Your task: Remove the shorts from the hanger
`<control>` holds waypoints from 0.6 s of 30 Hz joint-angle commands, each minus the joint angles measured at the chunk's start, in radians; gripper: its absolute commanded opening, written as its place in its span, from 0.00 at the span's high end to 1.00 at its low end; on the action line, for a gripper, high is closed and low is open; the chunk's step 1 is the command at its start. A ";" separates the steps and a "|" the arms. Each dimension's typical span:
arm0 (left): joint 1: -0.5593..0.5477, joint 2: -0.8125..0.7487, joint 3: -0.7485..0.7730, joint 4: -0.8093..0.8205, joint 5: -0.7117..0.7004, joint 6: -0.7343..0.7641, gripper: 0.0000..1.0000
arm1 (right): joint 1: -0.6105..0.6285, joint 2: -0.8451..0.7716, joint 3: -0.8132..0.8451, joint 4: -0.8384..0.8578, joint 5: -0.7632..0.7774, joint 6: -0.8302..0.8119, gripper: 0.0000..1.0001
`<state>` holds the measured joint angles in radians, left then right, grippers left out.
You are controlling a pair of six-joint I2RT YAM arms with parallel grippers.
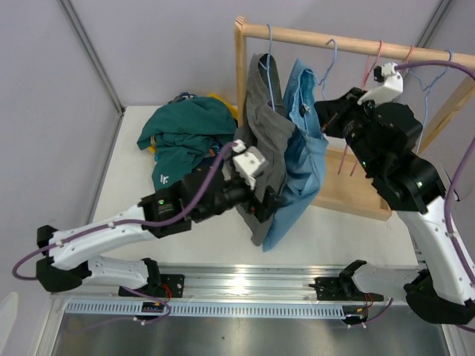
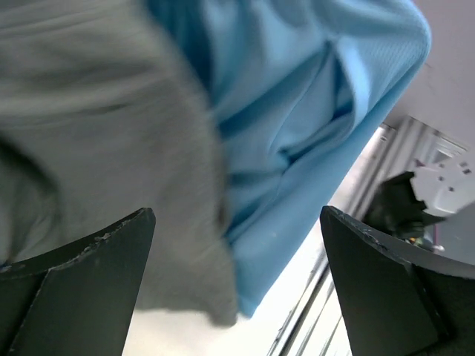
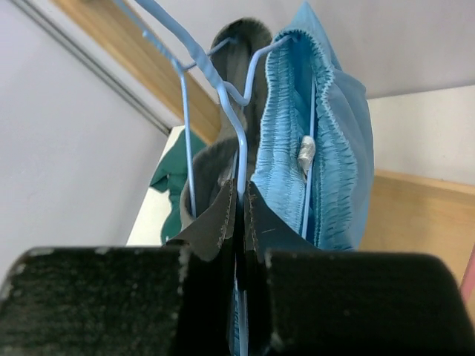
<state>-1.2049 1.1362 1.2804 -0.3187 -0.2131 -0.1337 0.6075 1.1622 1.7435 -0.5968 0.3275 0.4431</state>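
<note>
Well left of the left gripper (image 1: 266, 199), back along its arm, the teal-green shorts (image 1: 185, 130) lie heaped on the table (image 1: 122, 174). A dark blue scrap (image 1: 182, 96) and a yellow scrap (image 1: 215, 96) peek out behind them (too little shows to say more).

The left gripper's fingers (image 2: 111, 252) stand wide apart and grip nothing. Just ahead of them hang the lower ends of two garments. The grey shorts (image 1: 267, 111) are before the finger on the left of the wrist view, and the light blue shorts (image 1: 304, 148) are before the other. Both hang with the long axis vertical, waistband up and leg hems down, touching side by side.

The wooden rail (image 1: 334, 41) carries five hangers, three of blue wire and two pink hangers (image 1: 369, 68). The two leftmost blue ones hold one pair of shorts each.

The right gripper (image 3: 239, 196) is pinched closed on the wire neck of the blue hanger (image 3: 223, 96) that bears the light blue shorts. Their gathered waistband sits just left of its fingertips, and the grey pair is beyond them to the left.
</note>
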 commanded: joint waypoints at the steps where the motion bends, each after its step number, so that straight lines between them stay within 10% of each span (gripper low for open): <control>1: -0.105 0.101 0.074 0.142 -0.002 0.048 0.01 | 0.038 -0.085 -0.028 0.008 0.107 0.031 1.00; 18: -0.208 0.307 0.110 0.355 -0.038 0.028 0.06 | 0.064 -0.159 -0.061 -0.030 0.100 0.066 1.00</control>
<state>-1.4071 1.4349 1.3884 -0.0933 -0.2108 -0.1047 0.6647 1.0325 1.6424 -0.6914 0.4145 0.4763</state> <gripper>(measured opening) 0.958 0.038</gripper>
